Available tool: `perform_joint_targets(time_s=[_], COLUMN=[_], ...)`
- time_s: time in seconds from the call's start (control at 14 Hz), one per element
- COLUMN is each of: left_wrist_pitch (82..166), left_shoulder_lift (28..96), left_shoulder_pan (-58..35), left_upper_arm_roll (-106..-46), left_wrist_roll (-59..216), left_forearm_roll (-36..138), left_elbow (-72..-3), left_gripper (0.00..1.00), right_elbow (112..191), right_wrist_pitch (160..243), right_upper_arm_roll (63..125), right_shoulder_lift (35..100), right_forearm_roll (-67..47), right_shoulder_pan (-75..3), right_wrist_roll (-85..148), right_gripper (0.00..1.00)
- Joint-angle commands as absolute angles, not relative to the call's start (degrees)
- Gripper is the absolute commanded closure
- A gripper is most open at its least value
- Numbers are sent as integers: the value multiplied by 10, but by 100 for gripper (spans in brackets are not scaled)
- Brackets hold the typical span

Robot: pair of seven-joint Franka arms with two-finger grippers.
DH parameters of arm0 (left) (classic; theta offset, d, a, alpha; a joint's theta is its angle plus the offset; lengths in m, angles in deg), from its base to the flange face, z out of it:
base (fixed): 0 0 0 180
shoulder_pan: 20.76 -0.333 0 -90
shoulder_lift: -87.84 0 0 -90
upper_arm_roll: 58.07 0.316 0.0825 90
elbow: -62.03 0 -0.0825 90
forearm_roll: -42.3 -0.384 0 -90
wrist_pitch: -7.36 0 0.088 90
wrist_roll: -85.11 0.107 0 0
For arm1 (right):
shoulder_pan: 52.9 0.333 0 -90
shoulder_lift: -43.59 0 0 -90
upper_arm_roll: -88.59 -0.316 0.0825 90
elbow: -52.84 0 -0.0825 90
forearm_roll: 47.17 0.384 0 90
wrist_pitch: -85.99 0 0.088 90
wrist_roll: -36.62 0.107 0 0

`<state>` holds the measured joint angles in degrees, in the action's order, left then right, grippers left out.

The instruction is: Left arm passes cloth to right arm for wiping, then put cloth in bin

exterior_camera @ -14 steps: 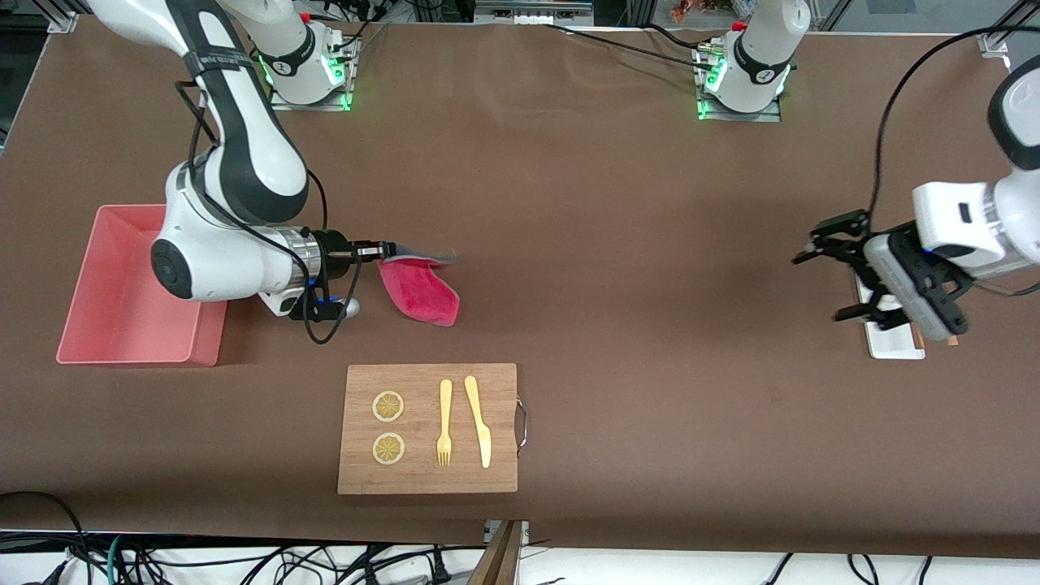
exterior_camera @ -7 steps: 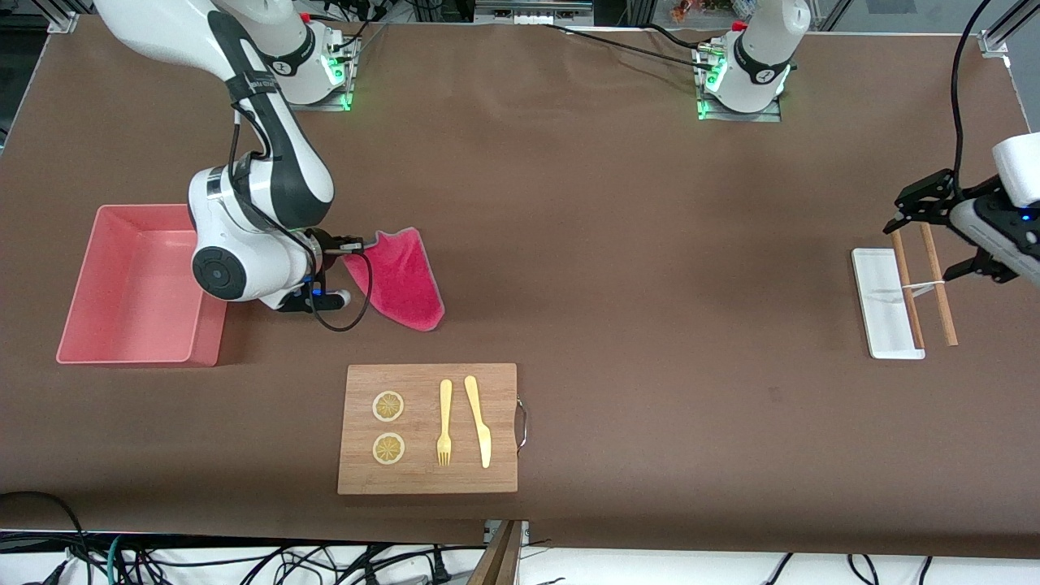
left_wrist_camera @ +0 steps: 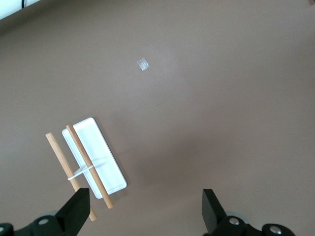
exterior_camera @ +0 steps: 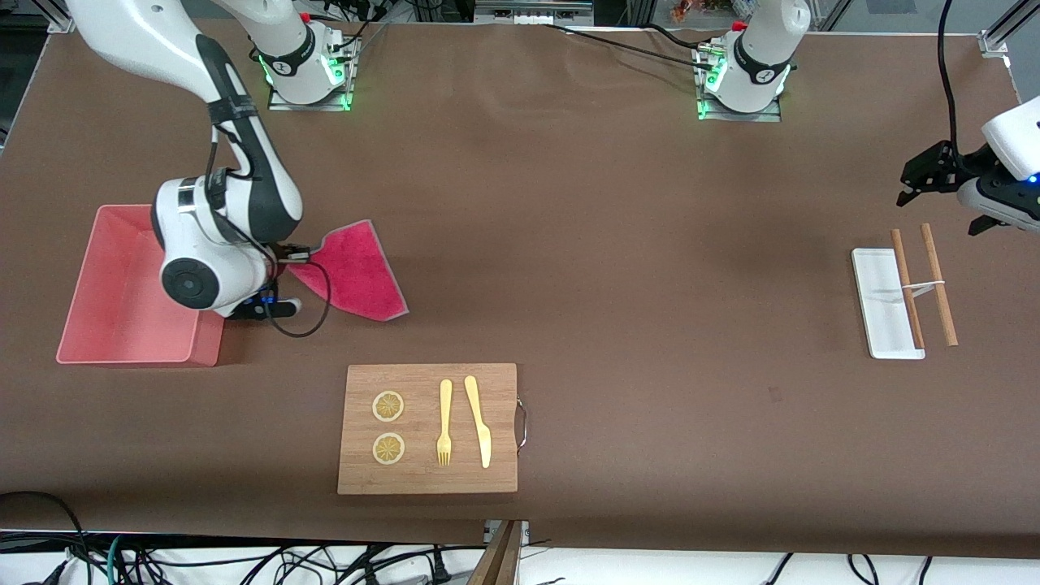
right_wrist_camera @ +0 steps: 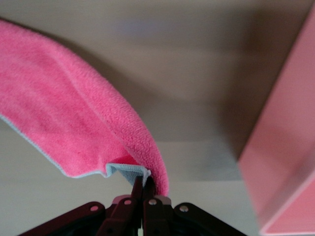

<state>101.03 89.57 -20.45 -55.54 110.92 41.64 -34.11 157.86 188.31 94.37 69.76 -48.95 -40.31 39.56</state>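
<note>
The cloth (exterior_camera: 357, 276), magenta face up with a thin pale edge, trails from my right gripper (exterior_camera: 302, 254) over the table beside the bin (exterior_camera: 89, 325). The right gripper is shut on one corner of the cloth (right_wrist_camera: 74, 118), and the right wrist view shows that corner pinched at the right gripper (right_wrist_camera: 142, 186). The bin's pink wall (right_wrist_camera: 285, 147) stands close by in that view. My left gripper (exterior_camera: 938, 207) hangs open and holds nothing, at the left arm's end of the table. In the left wrist view the left gripper (left_wrist_camera: 142, 211) is over bare table next to a white tray (left_wrist_camera: 96, 155).
A wooden board (exterior_camera: 428, 428) with two lemon slices, a fork and a knife lies nearer the front camera than the cloth. The small white tray (exterior_camera: 877, 301) with two wooden sticks (exterior_camera: 934, 280) across it sits at the left arm's end.
The right gripper has carried the cloth toward the bin. The left arm has drawn back from above the white tray toward the table's end, still open.
</note>
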Motion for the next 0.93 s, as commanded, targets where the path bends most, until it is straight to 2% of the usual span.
perform_joint_targets(time_s=[0.0,0.14,0.29,0.57,0.86], left_wrist_pitch=[973,962,965,961,960], left_shoulder_lift=[915,914,910,890,883], left_shoulder_pan=[-200,-201,-201,-248,-267], left_upper_arm_roll=[-583,-609,-608,-597,-601], left_wrist_roll=[1068,1031,1023,1034,1030], left_forearm_roll=[399,398,394,432,432], left_elbow=[-348,-343,-341,-315,-311], left_gripper=[0,0,0,0,0], right_elbow=[1582,1580,1579,1561,1525], right_wrist_pitch=[1897,1915,1949,1998,2004], right_upper_arm_roll=[966,966,959,887,835], right_shoulder_lift=[693,702,714,739,756], right_forearm_roll=[-528,-531,-514,-507,-485], right_shoulder_pan=[-416,-417,-411,-396,-390], right_wrist_roll=[344,349,372,540,638], right_gripper=[100,100,100,100,100])
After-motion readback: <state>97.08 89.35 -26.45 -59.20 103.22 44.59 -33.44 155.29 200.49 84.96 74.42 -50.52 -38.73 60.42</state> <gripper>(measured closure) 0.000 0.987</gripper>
